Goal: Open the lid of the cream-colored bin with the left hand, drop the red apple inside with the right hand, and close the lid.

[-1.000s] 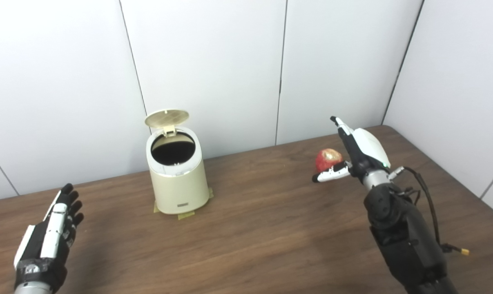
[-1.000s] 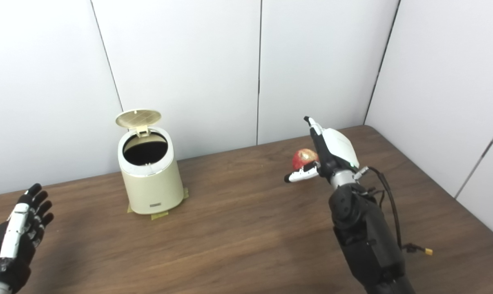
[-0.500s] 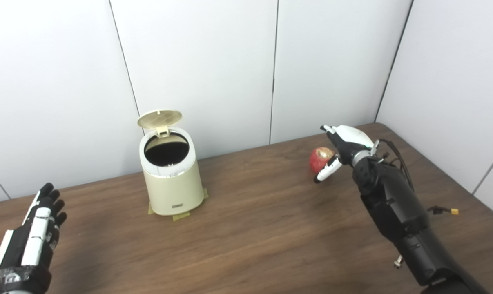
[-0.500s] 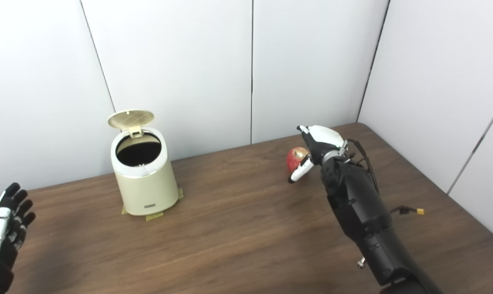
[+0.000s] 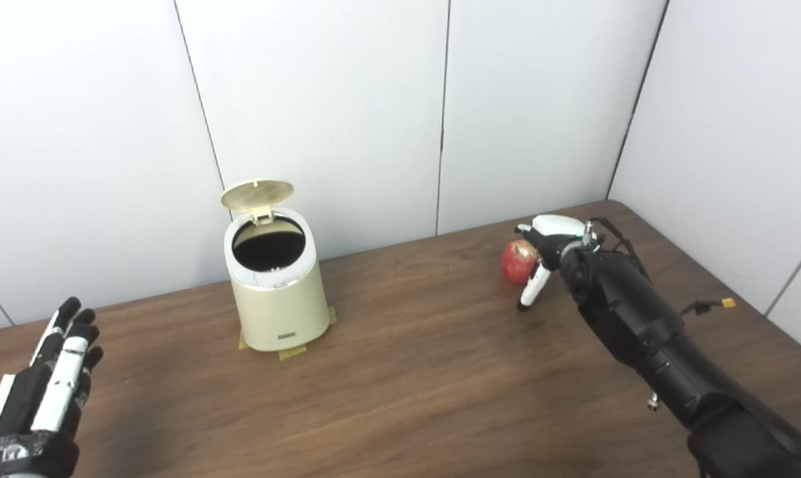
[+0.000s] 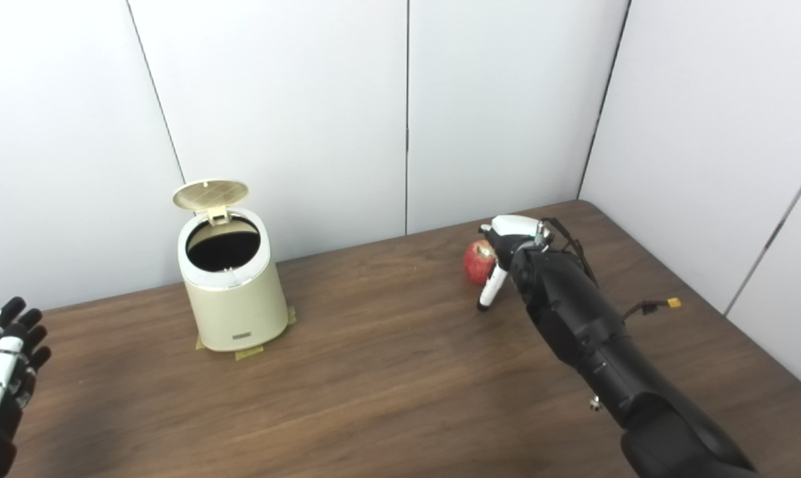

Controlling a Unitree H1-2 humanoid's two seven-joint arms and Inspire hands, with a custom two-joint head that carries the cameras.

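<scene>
My right hand sits over the apple, thumb hanging down beside it, not yet clasped round it; the apple rests on the surface, well right of the bin. The lid stands open. My left hand waits, released, fingers spread. I judge the round fruit could roll away if my fingers close unevenly, or I grab too high.
</scene>
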